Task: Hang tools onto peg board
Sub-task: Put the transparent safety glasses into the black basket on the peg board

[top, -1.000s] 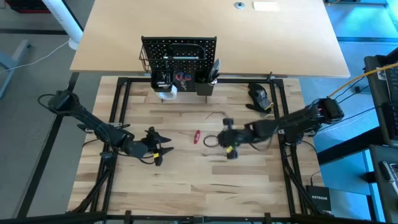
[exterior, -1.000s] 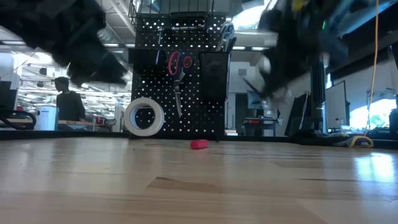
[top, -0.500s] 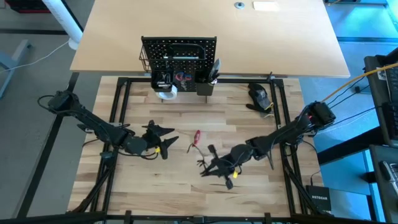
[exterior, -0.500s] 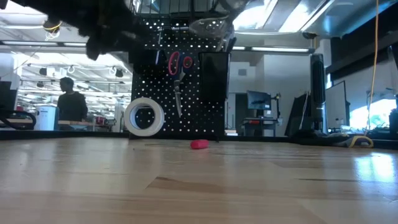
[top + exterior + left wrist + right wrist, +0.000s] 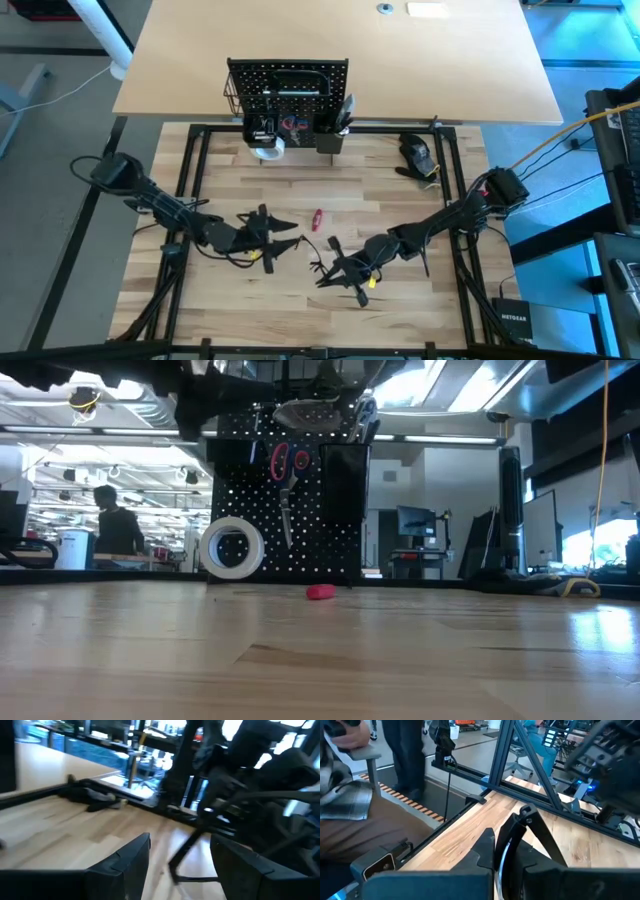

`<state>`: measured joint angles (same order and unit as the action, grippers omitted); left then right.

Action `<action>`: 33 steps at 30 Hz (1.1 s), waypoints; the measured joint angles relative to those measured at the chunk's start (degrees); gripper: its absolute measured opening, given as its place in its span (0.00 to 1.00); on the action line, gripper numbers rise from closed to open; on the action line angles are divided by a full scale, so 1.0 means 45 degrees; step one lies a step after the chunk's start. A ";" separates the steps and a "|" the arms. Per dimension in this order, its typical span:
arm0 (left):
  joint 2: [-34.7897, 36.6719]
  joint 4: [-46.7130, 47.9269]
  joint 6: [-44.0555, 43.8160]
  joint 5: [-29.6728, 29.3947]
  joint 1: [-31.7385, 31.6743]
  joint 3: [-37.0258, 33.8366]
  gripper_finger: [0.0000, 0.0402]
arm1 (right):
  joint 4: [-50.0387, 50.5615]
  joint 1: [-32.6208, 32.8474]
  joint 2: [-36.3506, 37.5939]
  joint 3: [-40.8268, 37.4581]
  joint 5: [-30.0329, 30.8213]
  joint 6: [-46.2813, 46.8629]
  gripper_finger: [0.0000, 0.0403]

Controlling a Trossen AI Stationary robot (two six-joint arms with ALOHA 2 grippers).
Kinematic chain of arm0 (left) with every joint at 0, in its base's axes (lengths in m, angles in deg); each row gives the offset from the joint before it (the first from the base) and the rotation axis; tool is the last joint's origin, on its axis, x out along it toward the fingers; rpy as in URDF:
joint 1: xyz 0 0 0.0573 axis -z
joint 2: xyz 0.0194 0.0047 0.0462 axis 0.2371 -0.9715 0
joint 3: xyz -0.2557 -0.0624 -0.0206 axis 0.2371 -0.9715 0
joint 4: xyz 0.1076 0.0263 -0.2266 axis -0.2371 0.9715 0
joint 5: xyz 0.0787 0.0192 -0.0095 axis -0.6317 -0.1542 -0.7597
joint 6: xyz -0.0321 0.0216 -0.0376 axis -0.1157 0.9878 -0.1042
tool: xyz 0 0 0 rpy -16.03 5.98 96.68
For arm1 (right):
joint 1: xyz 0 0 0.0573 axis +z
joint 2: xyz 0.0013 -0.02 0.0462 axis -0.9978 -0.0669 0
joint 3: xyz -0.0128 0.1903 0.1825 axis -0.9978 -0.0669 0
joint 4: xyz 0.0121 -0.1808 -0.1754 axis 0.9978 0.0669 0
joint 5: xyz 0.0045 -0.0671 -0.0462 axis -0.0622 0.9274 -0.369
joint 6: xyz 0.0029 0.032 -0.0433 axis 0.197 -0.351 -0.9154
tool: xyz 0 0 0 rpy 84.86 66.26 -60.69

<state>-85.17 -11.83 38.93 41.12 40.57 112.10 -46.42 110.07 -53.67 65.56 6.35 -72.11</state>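
The peg board [image 5: 288, 92] stands upright at the table's far side, with red-handled scissors [image 5: 286, 468] hanging on it and a white tape roll [image 5: 231, 547] at its foot. My right gripper [image 5: 322, 274] is near the table's middle, shut on a thin black curved tool that is clear of the wood. My left gripper [image 5: 287, 238] hovers open just to its left, its fingers [image 5: 131, 862] apart around nothing. A small red piece [image 5: 316, 219] lies flat on the table between the grippers and the board. My right gripper pinches the tool's curved part [image 5: 503, 859] between its two fingers. The fingers come in about level, from the table's right. The tool stands up beyond the fingers, one arm slanting back down, lifted clear of the table.
A bulky black device with a yellow mark [image 5: 417, 156] lies at the far right of the table. A black metal frame [image 5: 196, 150] borders the wooden top. People stand in the room beyond the table's edge [image 5: 350, 780].
My right gripper has carried the black tool off the table toward the near edge and a little left, tipping from pointing down to about level. My left gripper has risen, moved toward the table's middle and tipped up to level, staying open.
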 joint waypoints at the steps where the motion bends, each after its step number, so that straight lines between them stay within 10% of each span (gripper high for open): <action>1: -0.0132 -0.0251 0.0033 0.0223 -0.0005 0.0000 0.49 | -0.0009 -0.0043 0.0000 0.0000 0.0000 0.0000 0.04; 13: -0.0560 -0.0401 0.0296 0.1101 -0.0247 0.0000 0.49 | 0.0100 -0.0153 0.0000 0.0000 0.0024 0.0151 0.04; 21: 0.1332 0.4014 -0.0697 -0.0320 -0.0219 0.0000 0.49 | 0.0235 -0.0138 0.0000 0.0000 -0.0112 0.0155 0.04; 25: 0.1364 0.3036 -0.0463 -0.1475 -0.0388 0.0000 0.49 | 0.0223 -0.0142 0.0000 0.0000 -0.0112 0.0155 0.04; 33: 0.0099 0.0640 -0.0140 0.0809 -0.0915 0.0105 0.49 | 0.0194 -0.0152 0.0000 0.0000 0.0014 0.0155 0.04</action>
<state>-84.73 -8.94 38.30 44.77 36.45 112.58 -45.55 109.39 -53.67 65.56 6.41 -71.41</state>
